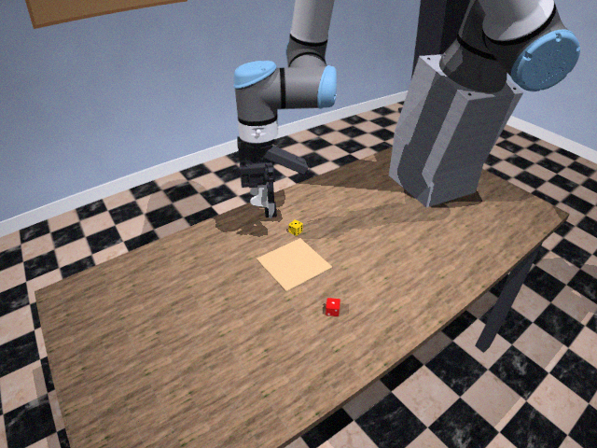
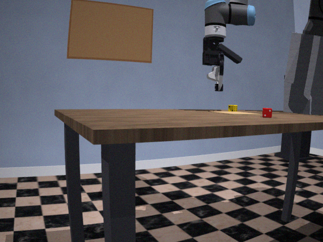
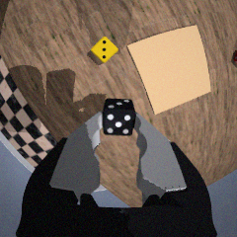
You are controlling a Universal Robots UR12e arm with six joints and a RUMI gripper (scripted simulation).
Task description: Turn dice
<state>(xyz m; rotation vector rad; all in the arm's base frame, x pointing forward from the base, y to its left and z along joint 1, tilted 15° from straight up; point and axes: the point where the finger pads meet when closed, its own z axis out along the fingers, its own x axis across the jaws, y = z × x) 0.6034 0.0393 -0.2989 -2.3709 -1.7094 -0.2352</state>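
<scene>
My gripper point(image 1: 269, 210) is shut on the black die point(image 3: 118, 117) and holds it well above the table near its far edge, behind the mat; it shows the same way from the side in the exterior view point(image 2: 218, 87). The die face toward the wrist camera shows five white pips. The yellow die point(image 1: 295, 227) sits flat on the wood just behind the tan mat point(image 1: 294, 263), off it; it also shows in the wrist view point(image 3: 104, 49) with three pips toward the camera. The red die point(image 1: 332, 306) lies flat on the wood in front of the mat, to its right.
The grey robot base point(image 1: 448, 139) stands at the table's back right corner. The table's far edge point(image 1: 226, 219) lies just under the gripper, with checkered floor beyond. A brown board point(image 2: 109, 32) hangs on the wall.
</scene>
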